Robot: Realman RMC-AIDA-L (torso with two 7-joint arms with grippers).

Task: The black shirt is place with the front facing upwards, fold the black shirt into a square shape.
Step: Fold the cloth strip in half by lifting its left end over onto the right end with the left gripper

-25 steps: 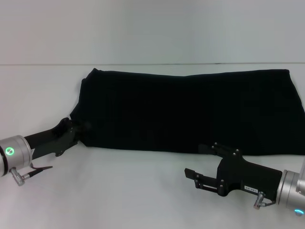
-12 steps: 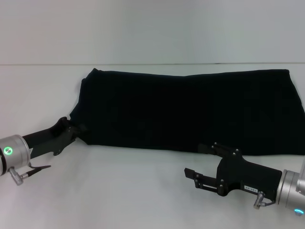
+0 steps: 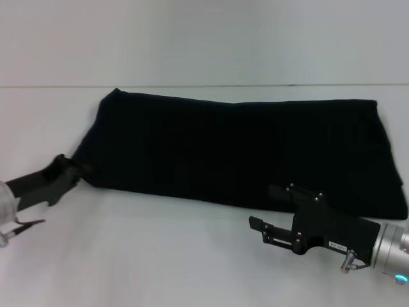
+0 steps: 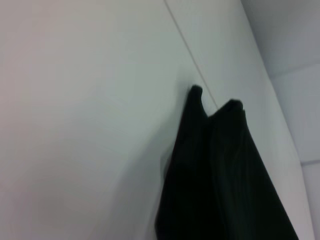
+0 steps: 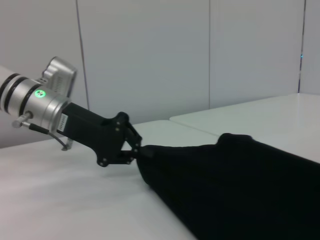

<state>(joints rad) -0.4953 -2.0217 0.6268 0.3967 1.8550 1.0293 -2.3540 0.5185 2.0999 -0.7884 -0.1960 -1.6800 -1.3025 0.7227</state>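
Black shirt [image 3: 243, 153] lying on tabletop [image 3: 160, 256] as long folded band, not yet square. Left pincer [image 3: 75, 171] pinching its left end. Right pincer [image 3: 267, 211] spread, hovering beside near edge.

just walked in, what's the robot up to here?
It is partway through folding a black shirt, which lies as a long folded band across the white table. The left gripper is clamped on the shirt's near left corner and has dragged the whole band leftward over the last second. The right gripper hovers open just in front of the shirt's near edge, holding nothing. The shirt is not yet a square.
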